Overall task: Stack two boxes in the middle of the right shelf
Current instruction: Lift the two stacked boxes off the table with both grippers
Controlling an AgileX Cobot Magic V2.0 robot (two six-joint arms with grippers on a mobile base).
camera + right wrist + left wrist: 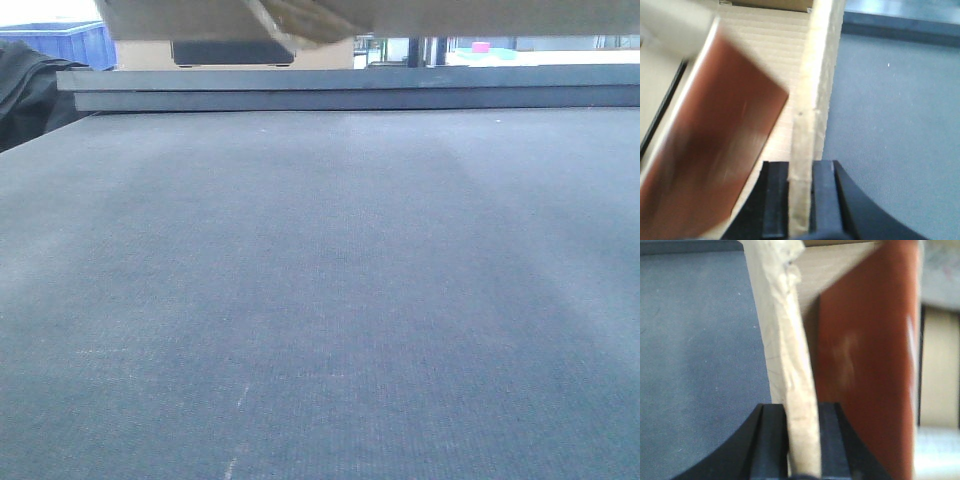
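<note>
An open cardboard box (230, 15) hangs at the top edge of the front view, above the grey table (320, 300); only its underside shows. My left gripper (802, 412) is shut on the box's pale side wall (785, 330). My right gripper (801, 170) is shut on the opposite wall (822, 65). Inside the box lies a blurred reddish-brown flat object (870, 355), which also shows in the right wrist view (715, 150). A second box shows behind the table's far edge, left of centre; the shelf is out of view.
A raised dark rail (350, 88) runs along the table's far edge. A blue bin (70, 42) and dark cloth (25, 85) sit at the far left. A pink item (481, 46) shows far behind at the right.
</note>
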